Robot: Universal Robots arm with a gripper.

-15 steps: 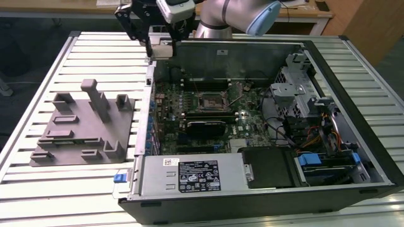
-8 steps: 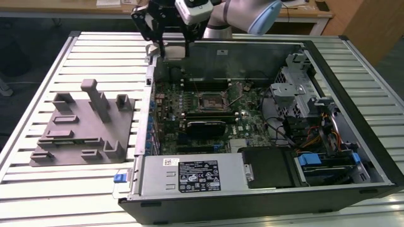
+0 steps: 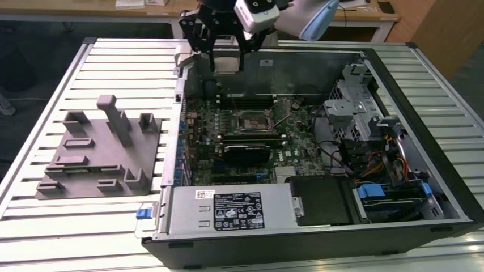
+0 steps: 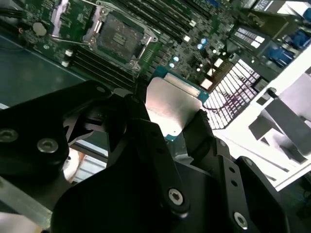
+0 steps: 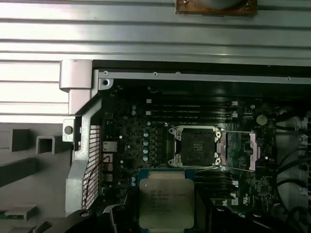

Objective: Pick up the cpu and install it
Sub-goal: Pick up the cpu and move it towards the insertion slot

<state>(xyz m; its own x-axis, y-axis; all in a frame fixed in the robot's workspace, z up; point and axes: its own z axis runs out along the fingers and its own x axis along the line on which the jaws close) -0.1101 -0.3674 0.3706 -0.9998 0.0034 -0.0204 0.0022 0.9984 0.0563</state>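
Observation:
My gripper [image 3: 225, 52] hangs above the back left corner of the open computer case [image 3: 446, 187], shut on the cpu [image 3: 225, 62]. The cpu is a small flat square chip with a pale silvery top [image 4: 172, 103] and a green rim. In both wrist views the black fingers [image 4: 197, 130] clamp its two opposite edges [image 5: 166, 200]. On the green motherboard below, the black square socket [image 3: 254, 120] lies open with nothing in it, its metal frame [image 5: 197, 145] swung aside [image 4: 119, 35]. The chip is held well above the board, short of the socket.
A grey moulded fixture [image 3: 94, 150] with upright blocks stands on the slatted table [image 3: 45, 226] at the exterior view's left. Inside the case sit a silver power supply [image 3: 226, 209], a metal drive cage [image 3: 355, 110], loose cables [image 3: 370, 164] and dark memory slots [image 3: 246, 102].

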